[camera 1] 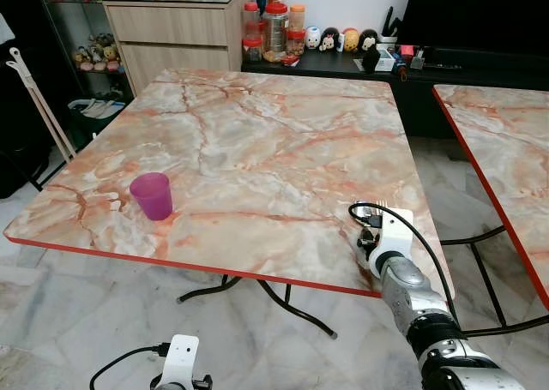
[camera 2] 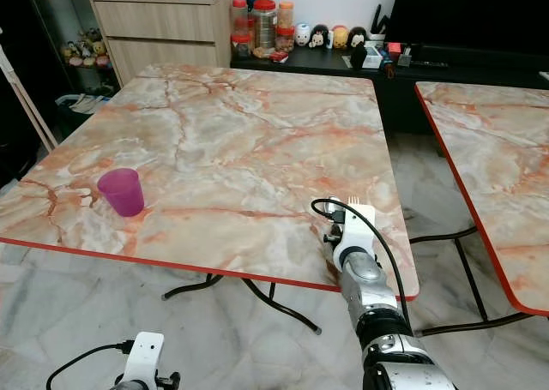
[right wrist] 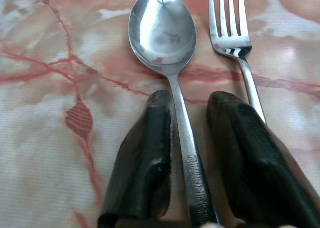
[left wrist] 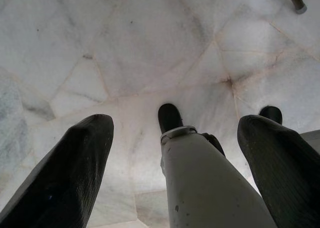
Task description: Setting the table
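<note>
The spoon [right wrist: 167, 47] and fork [right wrist: 231, 32] are polished, mirror-bright metal, lying on a smooth, faintly glossy marble-patterned table [camera 1: 257, 150] with a red edge; the cup [camera 1: 152, 195] looks like translucent purple plastic, the fingers [right wrist: 145, 168] matt black, the floor [left wrist: 125, 47] pale veined stone

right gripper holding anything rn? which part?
Right gripper: its fingers sit either side of the spoon handle, fork alongside on the table; whether they are clamped cannot be told. Left gripper open, holding nothing.
</note>
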`<state>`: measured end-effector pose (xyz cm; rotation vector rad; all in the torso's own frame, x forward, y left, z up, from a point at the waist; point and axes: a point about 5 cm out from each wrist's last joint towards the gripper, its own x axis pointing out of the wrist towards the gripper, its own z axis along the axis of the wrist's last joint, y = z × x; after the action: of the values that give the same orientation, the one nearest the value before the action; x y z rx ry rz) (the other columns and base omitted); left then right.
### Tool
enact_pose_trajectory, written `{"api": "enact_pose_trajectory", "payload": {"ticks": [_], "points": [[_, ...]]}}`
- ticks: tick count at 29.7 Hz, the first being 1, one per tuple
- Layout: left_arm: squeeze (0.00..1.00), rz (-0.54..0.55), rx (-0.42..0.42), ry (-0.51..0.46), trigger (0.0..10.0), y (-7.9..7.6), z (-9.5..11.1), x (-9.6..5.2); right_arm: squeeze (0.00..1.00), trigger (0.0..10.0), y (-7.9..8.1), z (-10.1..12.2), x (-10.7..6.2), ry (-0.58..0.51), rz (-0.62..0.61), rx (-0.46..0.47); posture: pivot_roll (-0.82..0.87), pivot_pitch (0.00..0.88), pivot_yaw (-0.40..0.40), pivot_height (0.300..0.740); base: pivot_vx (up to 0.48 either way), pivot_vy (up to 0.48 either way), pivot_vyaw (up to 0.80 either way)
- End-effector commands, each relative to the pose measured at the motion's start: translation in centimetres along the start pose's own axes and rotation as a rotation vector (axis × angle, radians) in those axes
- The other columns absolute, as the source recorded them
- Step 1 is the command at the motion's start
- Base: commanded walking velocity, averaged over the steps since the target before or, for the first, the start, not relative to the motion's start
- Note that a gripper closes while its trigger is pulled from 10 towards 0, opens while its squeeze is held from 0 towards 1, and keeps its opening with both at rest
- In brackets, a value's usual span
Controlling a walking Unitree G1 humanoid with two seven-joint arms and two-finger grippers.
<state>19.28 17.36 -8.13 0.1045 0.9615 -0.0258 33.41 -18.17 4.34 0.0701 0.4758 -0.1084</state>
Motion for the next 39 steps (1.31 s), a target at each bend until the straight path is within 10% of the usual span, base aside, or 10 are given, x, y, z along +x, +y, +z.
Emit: {"api": "enact_pose_trajectory", "payload": {"ticks": [1, 19, 32, 33, 39], "points": [[0.00, -0.002, -0.013, 0.016, 10.0, 0.0, -0.1, 0.0, 0.00, 0.0, 0.1, -0.1, 0.1, 0.028, 0.001, 0.003, -0.02, 0.000, -0.027, 0.740, 0.000, 0.000, 0.00], [0.00, 0.002, -0.010, 0.018, 10.0, 0.0, -0.1, 0.0, 0.00, 0.0, 0.7, 0.1, 0.1, 0.009, 0.033, 0.005, -0.02, 0.000, -0.029, 0.740, 0.000, 0.000, 0.00], [0.00, 0.027, -0.007, 0.016, 10.0, 0.3, -0.1, 0.0, 0.00, 0.0, 2.9, 3.9, -0.4, -0.261, 0.175, 0.051, -0.02, 0.000, -0.029, 0.740, 0.000, 0.000, 0.00], [0.00, 0.028, -0.007, 0.014, 10.0, 0.3, -0.1, 0.0, 0.00, 9.2, 3.0, 4.1, -0.5, -0.287, 0.178, 0.048, -0.02, 0.000, -0.028, 0.740, 0.000, 0.000, 0.00], [0.00, 0.034, -0.011, 0.004, 10.0, 0.3, 0.1, 0.0, 0.00, 10.0, 3.0, 5.7, -1.1, -0.429, 0.183, 0.038, -0.03, 0.000, -0.026, 0.740, 0.000, 0.000, 0.00]]}}
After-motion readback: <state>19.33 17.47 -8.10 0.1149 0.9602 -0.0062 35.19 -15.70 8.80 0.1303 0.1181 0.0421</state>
